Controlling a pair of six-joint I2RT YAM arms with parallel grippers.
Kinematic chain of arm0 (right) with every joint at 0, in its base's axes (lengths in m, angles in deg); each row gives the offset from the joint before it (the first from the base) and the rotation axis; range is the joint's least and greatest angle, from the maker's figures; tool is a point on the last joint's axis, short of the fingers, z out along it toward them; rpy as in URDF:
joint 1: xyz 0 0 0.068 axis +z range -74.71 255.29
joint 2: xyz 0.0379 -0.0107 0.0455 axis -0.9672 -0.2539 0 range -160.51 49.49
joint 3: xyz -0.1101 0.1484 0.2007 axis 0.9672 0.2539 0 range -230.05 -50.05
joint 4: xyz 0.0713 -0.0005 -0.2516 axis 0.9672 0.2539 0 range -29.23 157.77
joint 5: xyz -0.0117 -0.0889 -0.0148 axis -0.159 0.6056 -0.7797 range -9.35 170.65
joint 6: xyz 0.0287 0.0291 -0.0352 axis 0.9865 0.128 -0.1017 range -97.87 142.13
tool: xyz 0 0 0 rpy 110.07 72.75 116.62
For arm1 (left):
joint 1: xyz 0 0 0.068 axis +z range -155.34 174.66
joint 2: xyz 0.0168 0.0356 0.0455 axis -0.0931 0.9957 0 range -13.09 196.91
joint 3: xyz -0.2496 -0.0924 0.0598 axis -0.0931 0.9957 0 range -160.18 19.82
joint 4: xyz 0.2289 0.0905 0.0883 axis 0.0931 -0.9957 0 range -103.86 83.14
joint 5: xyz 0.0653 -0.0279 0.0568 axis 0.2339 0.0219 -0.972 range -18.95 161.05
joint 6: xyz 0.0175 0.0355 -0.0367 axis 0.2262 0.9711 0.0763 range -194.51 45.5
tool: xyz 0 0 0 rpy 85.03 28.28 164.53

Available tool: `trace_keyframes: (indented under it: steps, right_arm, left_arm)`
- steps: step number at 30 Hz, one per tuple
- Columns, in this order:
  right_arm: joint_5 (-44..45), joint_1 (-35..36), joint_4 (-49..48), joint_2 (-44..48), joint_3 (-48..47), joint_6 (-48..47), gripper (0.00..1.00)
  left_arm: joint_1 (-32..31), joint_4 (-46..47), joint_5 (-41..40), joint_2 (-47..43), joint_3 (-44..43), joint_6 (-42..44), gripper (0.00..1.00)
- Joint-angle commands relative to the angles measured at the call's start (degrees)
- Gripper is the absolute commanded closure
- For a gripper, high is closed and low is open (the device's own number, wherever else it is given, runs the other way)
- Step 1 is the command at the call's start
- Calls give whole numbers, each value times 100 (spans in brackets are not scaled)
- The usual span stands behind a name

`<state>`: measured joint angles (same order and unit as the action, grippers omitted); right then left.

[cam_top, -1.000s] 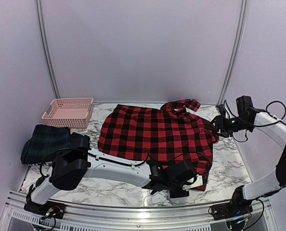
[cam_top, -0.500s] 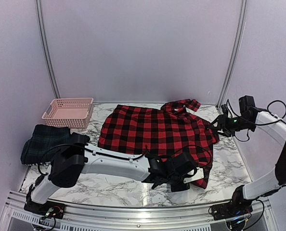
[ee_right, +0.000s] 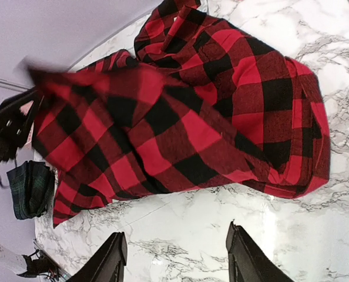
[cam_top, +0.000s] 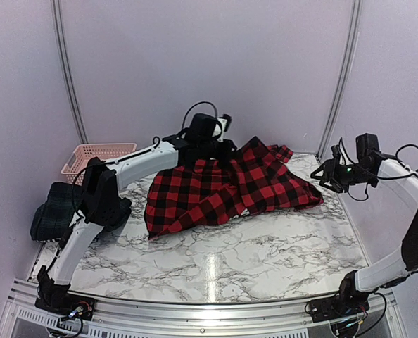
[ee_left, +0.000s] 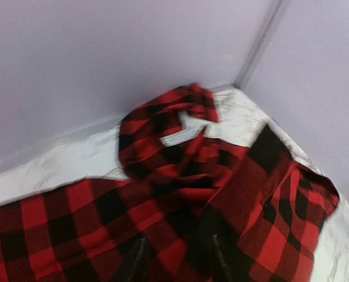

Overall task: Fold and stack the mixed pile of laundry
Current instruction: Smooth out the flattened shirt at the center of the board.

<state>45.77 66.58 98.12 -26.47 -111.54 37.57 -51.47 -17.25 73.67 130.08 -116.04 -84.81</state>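
The soft red-and-black checked shirt (cam_top: pixel 223 190) has large squares of bright red and black, with darker red where the bands cross, and a whitish patch inside its collar. The folded dark green plaid garment (cam_top: pixel 53 211) is crossed by near-black bands. The pink plastic lattice basket (cam_top: pixel 89 150) is pale and plain. The white marble table (cam_top: pixel 230 260) has grey veins. The walls (cam_top: pixel 209 70) are pale lilac.
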Motion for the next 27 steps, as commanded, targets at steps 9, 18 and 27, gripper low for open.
trace_keyframes:
  steps: [9, 18, 27]
  right_arm:
    - [-450, 645, -872, -480, 663, 263, 52]
    - [-125, 1302, -590, -1683, 65, -59, 60]
    - [-665, 1330, -857, -2331, -177, -122, 55]
  left_arm:
    - [605, -51, -208, -735, 1682, -1108, 1]
    - [493, -19, 326, -1805, 3181, -1056, 1]
    - [-157, 218, 1378, -2039, 3961, -1051, 1]
